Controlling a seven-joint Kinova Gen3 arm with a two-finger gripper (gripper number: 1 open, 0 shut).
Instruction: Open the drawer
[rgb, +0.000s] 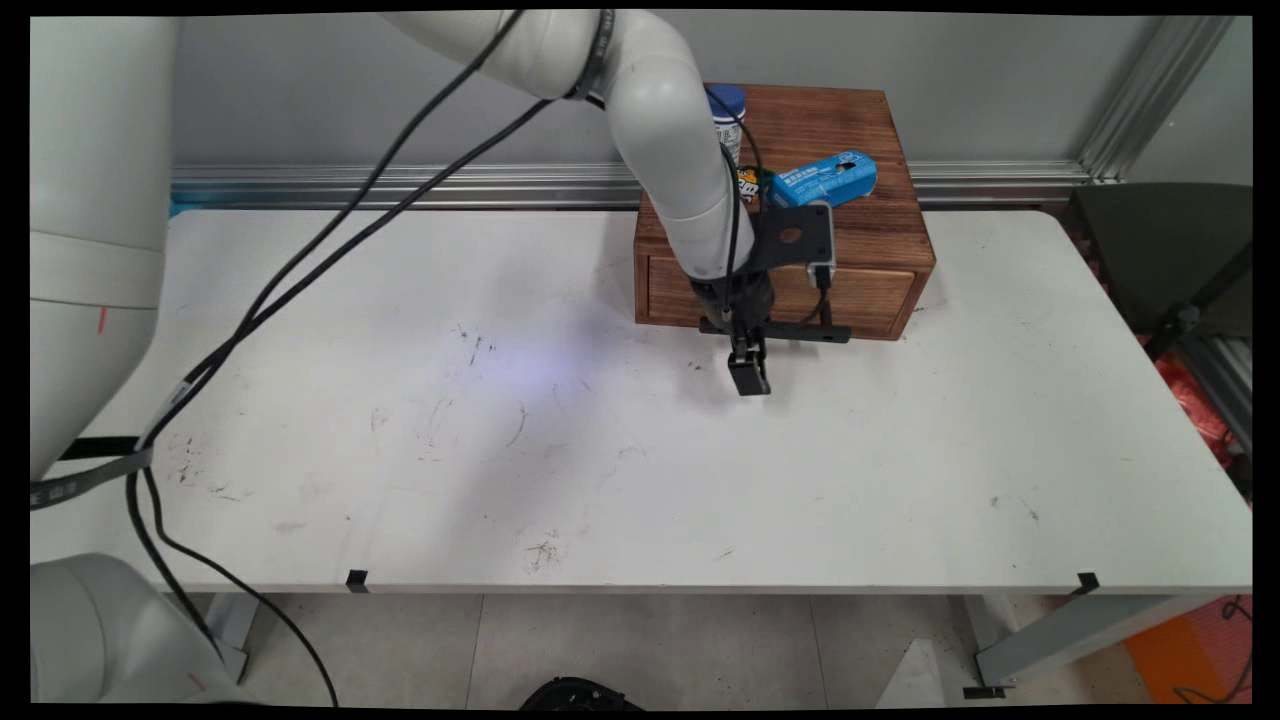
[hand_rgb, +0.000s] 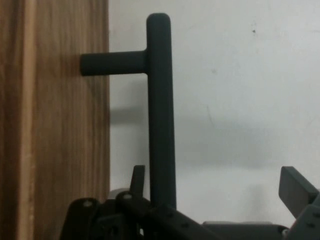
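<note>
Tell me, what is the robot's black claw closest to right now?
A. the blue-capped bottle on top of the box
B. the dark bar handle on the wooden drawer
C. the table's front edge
B: the gripper hangs just in front of the wooden box, and the hand view shows the drawer handle rising between its open fingers.

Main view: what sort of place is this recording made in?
Probably a robotics lab or test bench: a scuffed white table framed by aluminium rails, cables trailing from the arm, whose gripper hangs by a small wooden drawer box.
</note>
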